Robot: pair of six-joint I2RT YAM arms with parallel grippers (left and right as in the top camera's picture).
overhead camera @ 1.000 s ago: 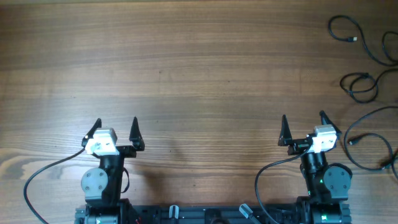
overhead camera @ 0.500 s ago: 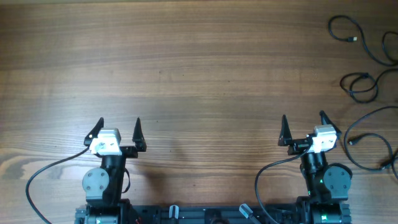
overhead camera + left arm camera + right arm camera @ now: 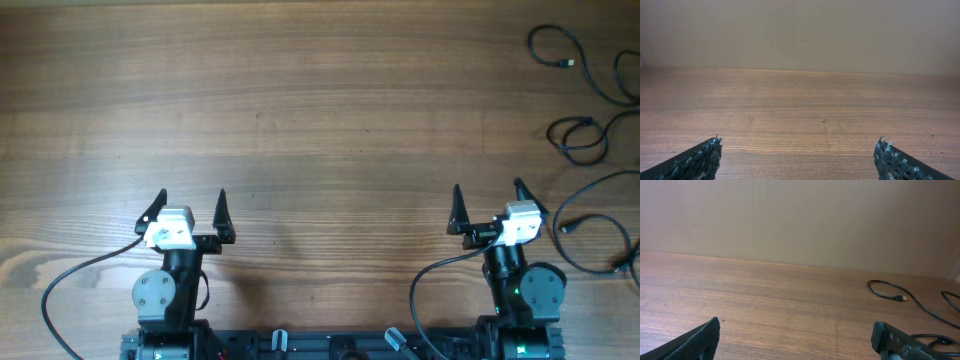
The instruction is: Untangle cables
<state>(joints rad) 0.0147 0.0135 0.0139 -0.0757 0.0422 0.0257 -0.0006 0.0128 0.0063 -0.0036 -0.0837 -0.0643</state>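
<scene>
Overhead view of two robot arms at the near edge of a wooden table. The left gripper [image 3: 190, 197] has its two black fingers spread wide, pointing away from its base, with nothing between them. Its wrist camera shows only the textured fingertips [image 3: 700, 160] in the bottom corners and bare wood ahead. The right gripper [image 3: 487, 188] is likewise spread wide and holds nothing (its fingers lean slightly to the left). Both sit close to their own bases, well apart from each other, each beside a white camera housing [image 3: 168, 229]. A thicker black lead [image 3: 90, 262] curves out from each arm.

The table [image 3: 320, 100] is brown wood grain. A plain beige wall [image 3: 800, 30] rises behind it in the wrist views.

The cables [image 3: 578, 140] lie at the far right of the table, beyond and to the right of the right gripper, touched by neither arm. They are thin black cords in separate loose shapes: an open loop with a small plug end [image 3: 570, 63] near the far corner, a small tight coil below it, and a larger loop nearest the right arm, running off the picture's edge. The right wrist view catches one plug-tipped cord [image 3: 898, 298] on the wood.
</scene>
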